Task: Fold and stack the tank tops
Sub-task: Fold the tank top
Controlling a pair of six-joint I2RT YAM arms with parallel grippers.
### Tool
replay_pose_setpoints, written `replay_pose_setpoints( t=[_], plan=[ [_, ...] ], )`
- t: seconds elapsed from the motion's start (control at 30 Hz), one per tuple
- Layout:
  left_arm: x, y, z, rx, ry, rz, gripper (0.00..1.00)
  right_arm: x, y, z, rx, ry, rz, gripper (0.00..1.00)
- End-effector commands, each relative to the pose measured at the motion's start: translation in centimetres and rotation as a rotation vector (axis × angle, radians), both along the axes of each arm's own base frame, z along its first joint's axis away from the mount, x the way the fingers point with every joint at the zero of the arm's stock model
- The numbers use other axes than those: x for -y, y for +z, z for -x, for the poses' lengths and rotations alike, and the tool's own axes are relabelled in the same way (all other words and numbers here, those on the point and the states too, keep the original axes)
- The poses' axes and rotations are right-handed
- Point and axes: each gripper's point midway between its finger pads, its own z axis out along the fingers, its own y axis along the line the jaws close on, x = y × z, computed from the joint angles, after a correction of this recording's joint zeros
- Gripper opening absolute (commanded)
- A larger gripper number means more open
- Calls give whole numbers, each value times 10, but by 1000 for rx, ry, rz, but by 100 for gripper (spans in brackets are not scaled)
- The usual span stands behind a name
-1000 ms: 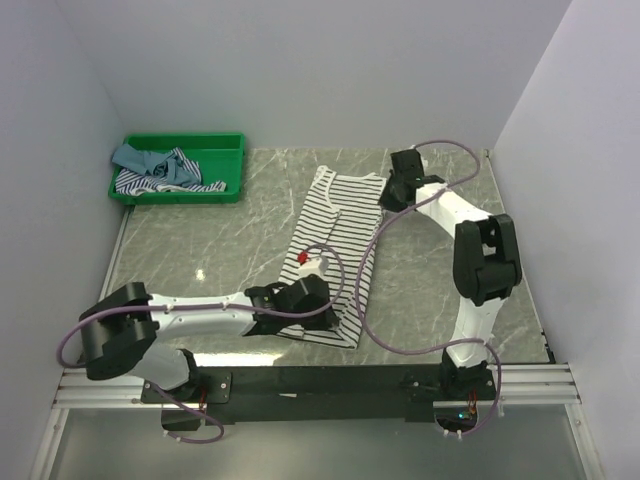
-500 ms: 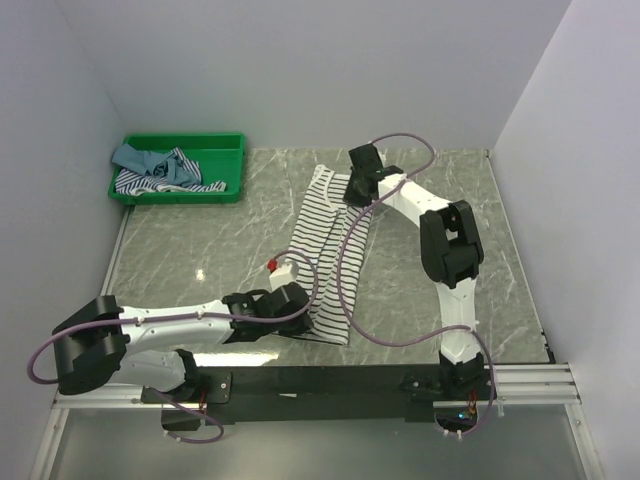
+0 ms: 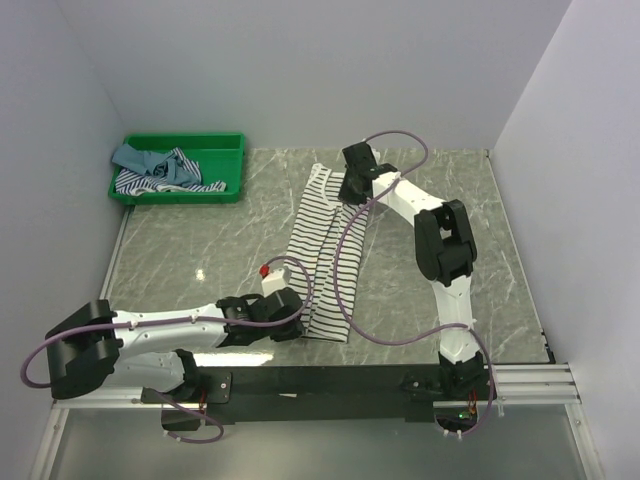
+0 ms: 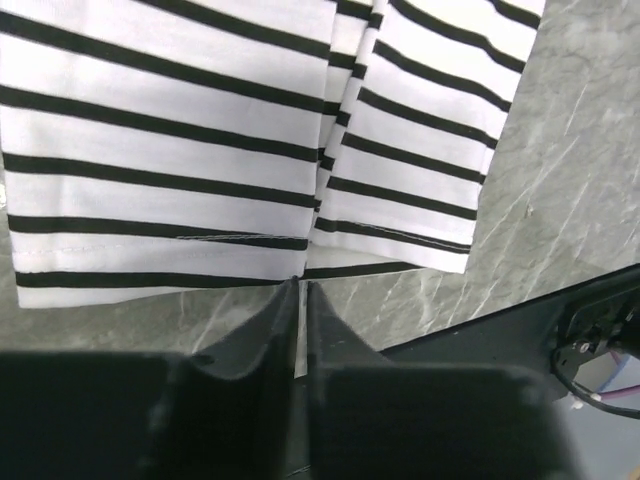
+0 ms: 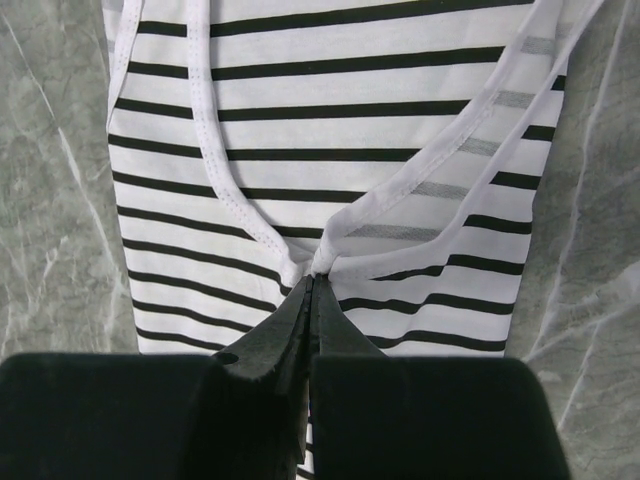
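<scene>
The white tank top with thin black stripes [image 3: 325, 250] lies lengthwise on the grey table, with only its right edge folded in to the middle. My left gripper [image 3: 292, 322] is just opening at its bottom hem [image 4: 300, 262] at the near end. My right gripper [image 3: 348, 190] is shut on its armhole edge, below the shoulder straps [image 5: 318, 258]. The teal-blue tank top [image 3: 140, 157] and the blue-and-white striped tank top [image 3: 160, 180] lie crumpled in the green tray [image 3: 225, 148].
The green tray stands at the far left corner of the table [image 3: 200, 240]. Purple cables [image 3: 345, 270] loop over the striped top. The black rail [image 3: 330, 380] runs along the table's near edge.
Both grippers have moved left, carrying the right edge of the striped top in to its middle. The top is now narrower.
</scene>
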Motion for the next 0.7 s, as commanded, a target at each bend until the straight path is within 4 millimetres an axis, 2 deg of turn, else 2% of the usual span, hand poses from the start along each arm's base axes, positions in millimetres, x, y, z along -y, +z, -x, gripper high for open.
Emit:
replay_pose_setpoints(
  t=[0.0,0.03,0.07,0.13,0.2,0.23,0.3,0.33,0.47,0.67],
  plan=[
    [16,27,-16,94,-19,60,15,-3,10,-10,39,-11,6,0],
    [18,29,-20,114,-25,46,24,-3,8,-8,34,-12,6,0],
    [25,38,-26,138,-28,49,27,-4,8,-8,37,-10,5,0],
    [29,36,-35,154,-45,-9,34,-3,5,-7,32,-10,4,0],
    [32,28,-39,146,-71,-45,34,-2,4,-7,30,-9,5,0],
    [35,18,-39,130,-89,-70,33,-2,2,-6,26,-9,6,0],
    [43,16,-41,118,-117,-77,32,-3,3,-6,29,-6,1,0],
    [41,5,-40,97,-119,-112,31,-3,1,-5,25,-4,2,0],
    [35,-8,-39,69,-105,-168,30,-2,1,-4,25,0,6,0],
    [32,-19,-34,41,-111,-181,32,-1,-1,-2,24,2,4,0]
  ],
)
